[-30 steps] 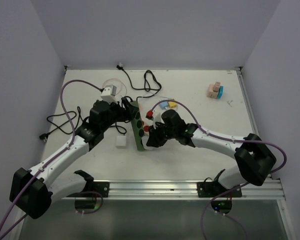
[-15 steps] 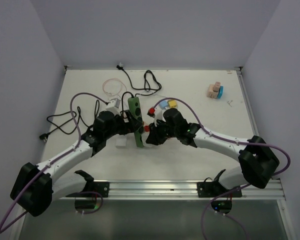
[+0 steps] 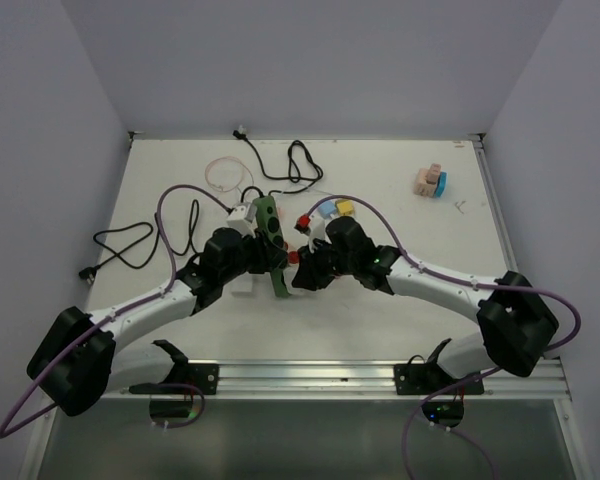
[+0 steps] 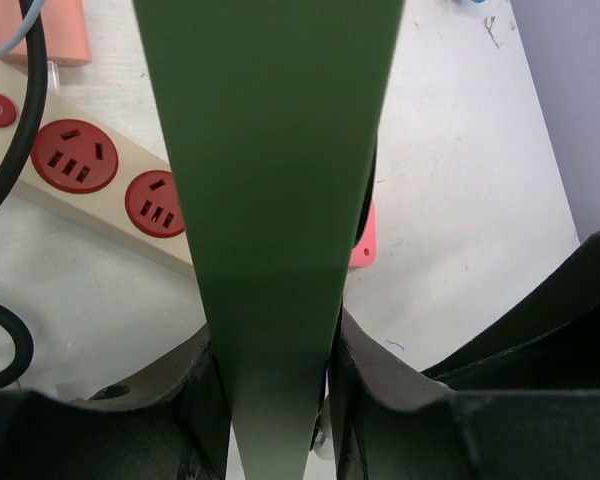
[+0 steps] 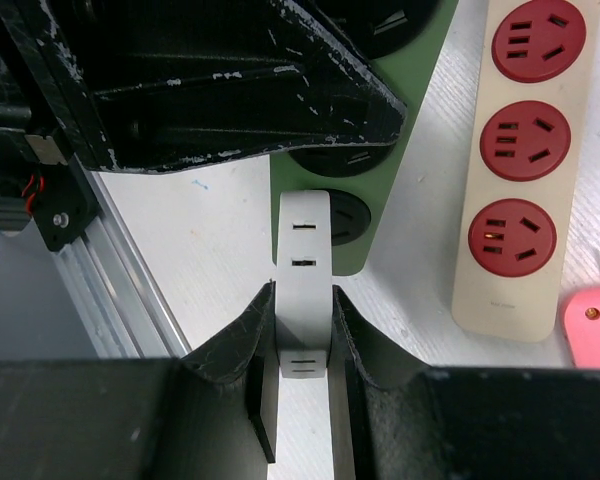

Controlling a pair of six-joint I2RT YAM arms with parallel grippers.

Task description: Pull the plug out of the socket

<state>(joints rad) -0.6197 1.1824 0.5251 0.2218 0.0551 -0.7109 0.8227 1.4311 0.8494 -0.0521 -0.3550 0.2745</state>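
The green power strip [image 3: 270, 240] is tipped up on its edge between the two arms. My left gripper [image 3: 263, 258] is shut on it, and in the left wrist view the strip [image 4: 270, 150] fills the gap between the fingers of that gripper [image 4: 270, 350]. My right gripper [image 5: 305, 300] is shut on a white plug block [image 5: 305, 250]. The block's far end meets a black socket [image 5: 342, 215] near the end of the green strip [image 5: 410, 90]. I cannot see the prongs. In the top view the right gripper [image 3: 298, 268] sits just right of the strip.
A beige power strip with red sockets [image 5: 520, 150] lies beside the green one and shows in the left wrist view [image 4: 90, 165]. A pink tag [image 5: 592, 318] lies near it. Black cables [image 3: 130, 240] lie left, and a wooden block toy [image 3: 430, 182] back right. The rail [image 3: 380, 375] runs along the near edge.
My left arm has shifted a little right and down, and its gripper has closed on the green strip. The right gripper has stayed almost still at the strip's near end.
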